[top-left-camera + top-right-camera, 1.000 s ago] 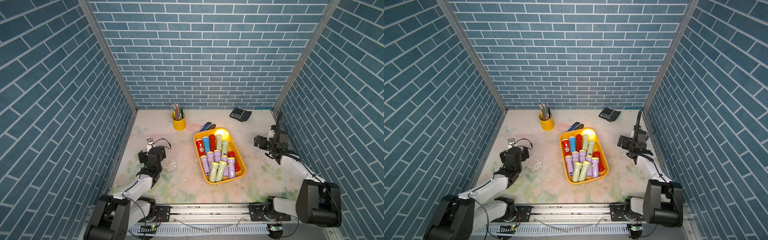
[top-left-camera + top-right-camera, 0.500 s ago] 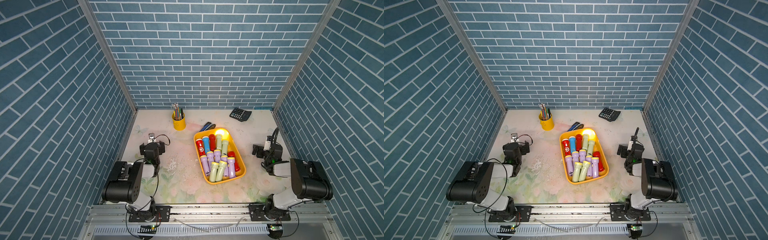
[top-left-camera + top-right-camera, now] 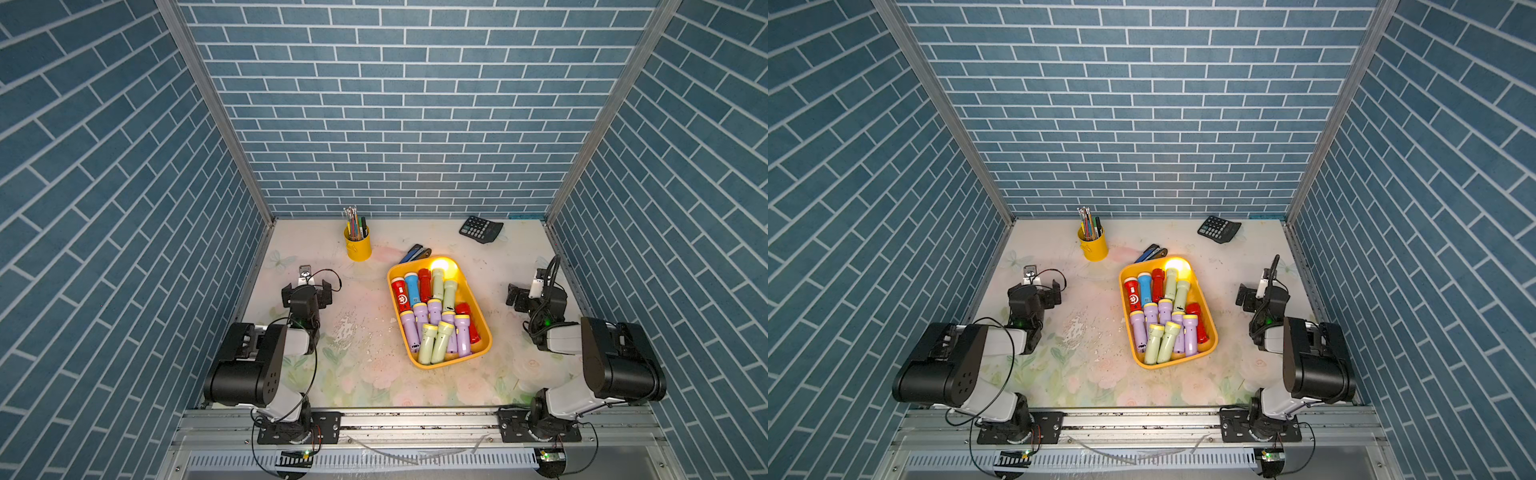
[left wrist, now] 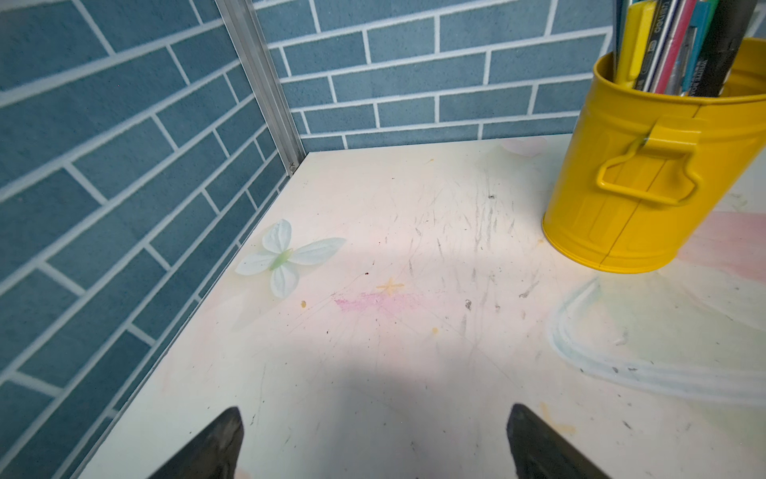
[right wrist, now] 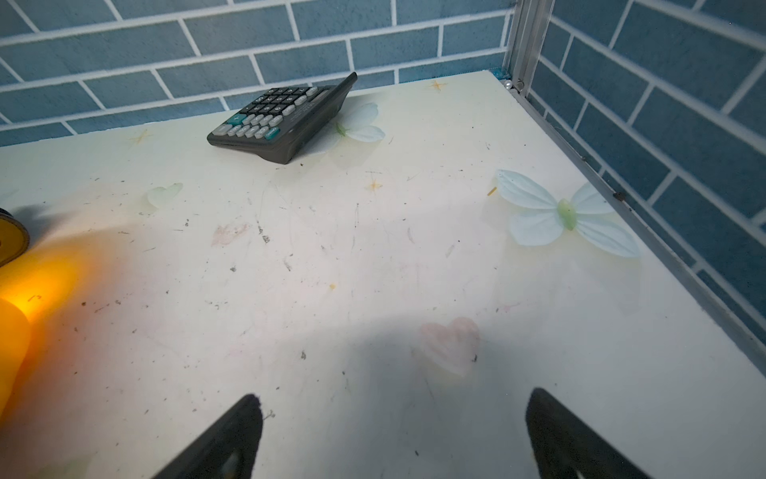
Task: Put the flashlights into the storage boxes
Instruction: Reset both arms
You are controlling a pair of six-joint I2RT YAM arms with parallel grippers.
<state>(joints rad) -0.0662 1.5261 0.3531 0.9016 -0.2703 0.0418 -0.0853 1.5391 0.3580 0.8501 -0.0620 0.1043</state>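
The storage box, a shallow orange-yellow tray [image 3: 455, 360] [image 3: 1177, 361], lies at mid-table. In it lie several flashlights [image 3: 436, 316] [image 3: 1165, 318]: lilac, pale green, red and one blue [image 3: 411, 289]. One at the tray's far end is lit and glows yellow. My left gripper [image 3: 306, 286] [image 3: 1038, 291] [image 4: 373, 410] rests low near the left wall, open and empty, well left of the tray. Near the right wall, my right gripper [image 3: 524, 296] [image 3: 1250, 299] [image 5: 393, 396] is also open with only bare table between its fingers. No flashlight lies outside the tray.
A yellow pen cup [image 3: 358, 245] [image 4: 663, 166] stands at the back left. A black calculator [image 3: 481, 229] [image 5: 282, 120] lies at the back right. A dark blue stapler [image 3: 415, 253] lies just behind the tray. Brick-pattern walls close in three sides.
Both arms have folded back, their elbows now raised over the bases at the front rail. The grippers stay open and empty. The tray and flashlights have not moved.
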